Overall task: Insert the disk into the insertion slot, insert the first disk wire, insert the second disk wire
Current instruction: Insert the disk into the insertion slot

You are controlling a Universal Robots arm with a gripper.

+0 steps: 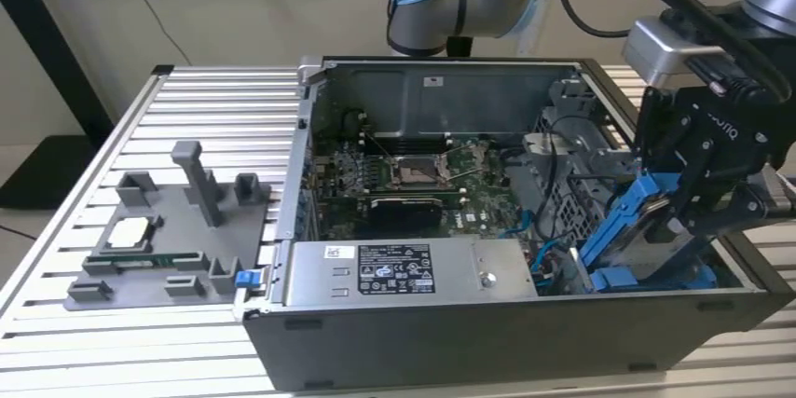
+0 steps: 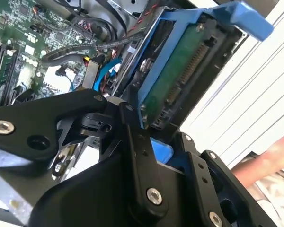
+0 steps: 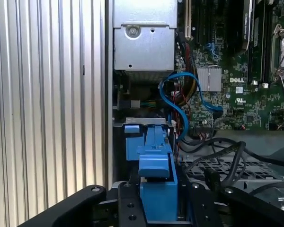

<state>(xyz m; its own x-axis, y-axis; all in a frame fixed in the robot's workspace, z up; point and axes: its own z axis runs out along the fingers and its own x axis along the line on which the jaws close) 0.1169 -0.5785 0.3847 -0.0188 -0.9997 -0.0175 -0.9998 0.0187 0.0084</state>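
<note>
The disk [image 1: 647,228] stands tilted in the computer case [image 1: 498,347], at the corner on the exterior view's right. Its long axis is steep: upper end leans to that right, lower end is down inside. The gripper [image 1: 692,198] has its fingers [image 2: 132,127] clenched on the disk's blue plastic carrier. The green circuit side w/ connector shows in the second wrist view. Just beside it a blue cable [image 3: 180,92] loops, and black cables [image 3: 227,156] lie over a perforated grey metal cage [image 3: 213,166]. The silver power supply box [image 1: 411,269] & green motherboard [image 1: 411,174] are farther in.
</note>
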